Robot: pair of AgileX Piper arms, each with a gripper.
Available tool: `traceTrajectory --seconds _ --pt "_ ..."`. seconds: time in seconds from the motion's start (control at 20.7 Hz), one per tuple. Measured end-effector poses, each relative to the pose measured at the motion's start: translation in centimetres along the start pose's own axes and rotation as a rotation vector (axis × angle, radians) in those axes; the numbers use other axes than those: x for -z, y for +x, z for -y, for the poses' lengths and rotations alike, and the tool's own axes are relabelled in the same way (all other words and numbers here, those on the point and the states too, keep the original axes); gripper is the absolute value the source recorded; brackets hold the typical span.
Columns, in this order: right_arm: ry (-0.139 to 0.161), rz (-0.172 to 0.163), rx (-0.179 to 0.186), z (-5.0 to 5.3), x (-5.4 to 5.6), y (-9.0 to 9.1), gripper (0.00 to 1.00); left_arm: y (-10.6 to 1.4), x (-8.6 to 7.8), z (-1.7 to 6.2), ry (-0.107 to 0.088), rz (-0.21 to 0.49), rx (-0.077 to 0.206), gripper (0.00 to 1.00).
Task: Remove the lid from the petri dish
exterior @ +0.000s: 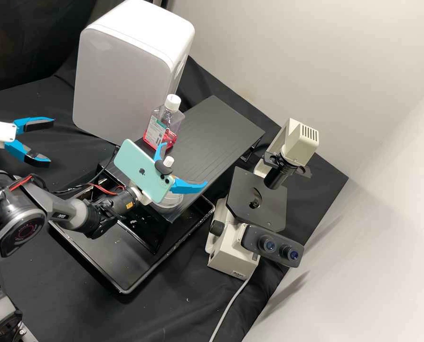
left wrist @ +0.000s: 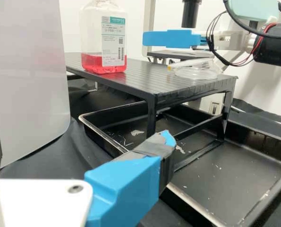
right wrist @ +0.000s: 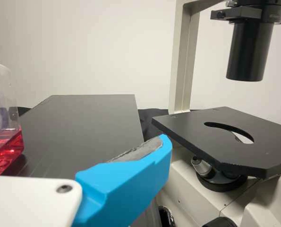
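Observation:
The clear petri dish (exterior: pixel 169 200) sits near the front corner of the black raised platform (exterior: pixel 216 137); it also appears as a shallow clear dish (left wrist: pixel 197 72) in the left wrist view. I cannot tell its lid apart from its base. My right gripper (exterior: pixel 185 163) hovers just above the dish, open, its blue fingers spread wide with nothing between them. One of those fingers (left wrist: pixel 171 38) hangs over the dish, and another finger (right wrist: pixel 140 161) shows in its own wrist view. My left gripper (exterior: pixel 50 141) stands open at the far left, well away from the dish.
A flask of red liquid (exterior: pixel 163 124) stands on the platform behind the dish. A tall white box (exterior: pixel 126 66) is at the back left. A microscope (exterior: pixel 264 204) stands to the right. The platform stands in a black tray (exterior: pixel 126 280).

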Motion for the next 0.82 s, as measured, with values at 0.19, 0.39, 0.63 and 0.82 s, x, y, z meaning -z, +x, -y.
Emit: traceTrajectory --seconds 0.19,0.39,0.63,0.82 --pt "0.000 0.000 0.000 0.0 0.0 0.0 1.00 0.0 -0.1 0.09 0.000 0.004 0.004 1.00" --pt "0.000 0.000 0.000 0.0 0.0 0.0 1.00 0.0 -0.1 0.09 0.000 0.004 0.004 1.00" --pt "0.000 0.007 0.006 0.1 -0.2 -1.1 1.00 0.0 -0.3 0.15 0.001 0.013 0.007 1.00" --pt "-0.001 -0.016 -0.016 0.0 -0.2 -2.9 1.00 0.0 -0.3 0.15 0.001 0.013 0.007 1.00"
